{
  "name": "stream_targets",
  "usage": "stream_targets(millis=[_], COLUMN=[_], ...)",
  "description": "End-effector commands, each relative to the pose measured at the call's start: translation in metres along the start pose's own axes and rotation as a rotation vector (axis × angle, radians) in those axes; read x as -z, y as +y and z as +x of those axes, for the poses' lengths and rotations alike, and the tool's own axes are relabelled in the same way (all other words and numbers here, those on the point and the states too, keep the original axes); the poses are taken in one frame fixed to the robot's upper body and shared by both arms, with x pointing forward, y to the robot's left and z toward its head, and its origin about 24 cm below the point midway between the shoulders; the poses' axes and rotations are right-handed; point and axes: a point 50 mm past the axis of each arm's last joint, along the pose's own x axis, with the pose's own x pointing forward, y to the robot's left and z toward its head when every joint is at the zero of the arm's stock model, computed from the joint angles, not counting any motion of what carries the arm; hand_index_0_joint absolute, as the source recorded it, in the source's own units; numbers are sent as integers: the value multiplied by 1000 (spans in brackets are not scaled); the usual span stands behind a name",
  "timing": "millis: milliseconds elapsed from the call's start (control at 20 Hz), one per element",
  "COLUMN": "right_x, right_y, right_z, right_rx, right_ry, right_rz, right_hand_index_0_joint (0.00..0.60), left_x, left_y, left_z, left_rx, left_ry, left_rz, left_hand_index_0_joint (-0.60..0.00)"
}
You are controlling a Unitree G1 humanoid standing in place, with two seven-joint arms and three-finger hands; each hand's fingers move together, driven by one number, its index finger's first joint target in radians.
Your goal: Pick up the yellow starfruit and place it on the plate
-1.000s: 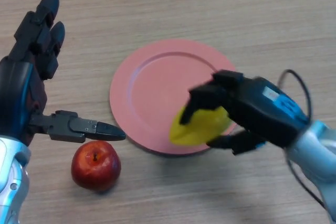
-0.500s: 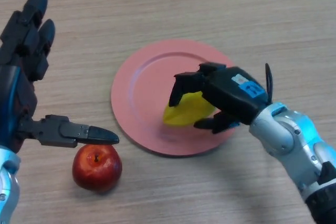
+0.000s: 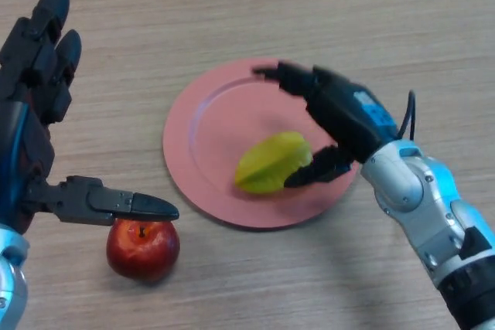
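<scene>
Starfruit [image 3: 272, 162] lying on plate [image 3: 209, 121], right of centre. My right hand [image 3: 336, 117] spread over plate's right rim, thumb beside fruit. Apple [image 3: 143, 246] off plate's lower left, under my open left hand [image 3: 35, 137].

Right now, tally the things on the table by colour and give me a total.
Yellow: 1, the starfruit, lying on the plate.
Pink: 1, the plate.
Red: 1, the apple, on the table beside the plate.
Total: 3.
</scene>
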Motion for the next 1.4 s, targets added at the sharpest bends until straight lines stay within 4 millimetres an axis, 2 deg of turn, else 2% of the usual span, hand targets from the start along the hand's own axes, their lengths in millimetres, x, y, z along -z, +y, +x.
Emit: stream_targets(millis=[50, 200, 400, 550, 650, 950, 1400], right_x=[-24, -33, -44, -42, -45, -51, -50], right_y=[-50, -66, -77, -81, -86, -95, -95], right_z=[5, -11, -52, -94, -109, -123, -123], right_rx=[232, 253, 191, 155, 189, 296, 294], right_ry=[-151, -135, -67, 11, 28, -10, -23], right_rz=[44, 176, 485, 702, 797, 726, 731], right_hand_index_0_joint=[0, 0, 0, 0, 0, 0, 0], left_x=[-24, -23, -16, -16, -13, -7, -10], left_y=[7, 7, 11, 19, 22, 21, 20], left_z=[-1, 2, 3, 3, 3, 10, 17], left_rx=[-19, -25, -39, -52, -58, -70, -75], left_ry=[-149, -160, -149, -166, -167, -127, -178], left_rz=[27, 42, 37, 11, 26, 70, 134], left_hand_index_0_joint=[0, 0, 0, 0, 0, 0, 0])
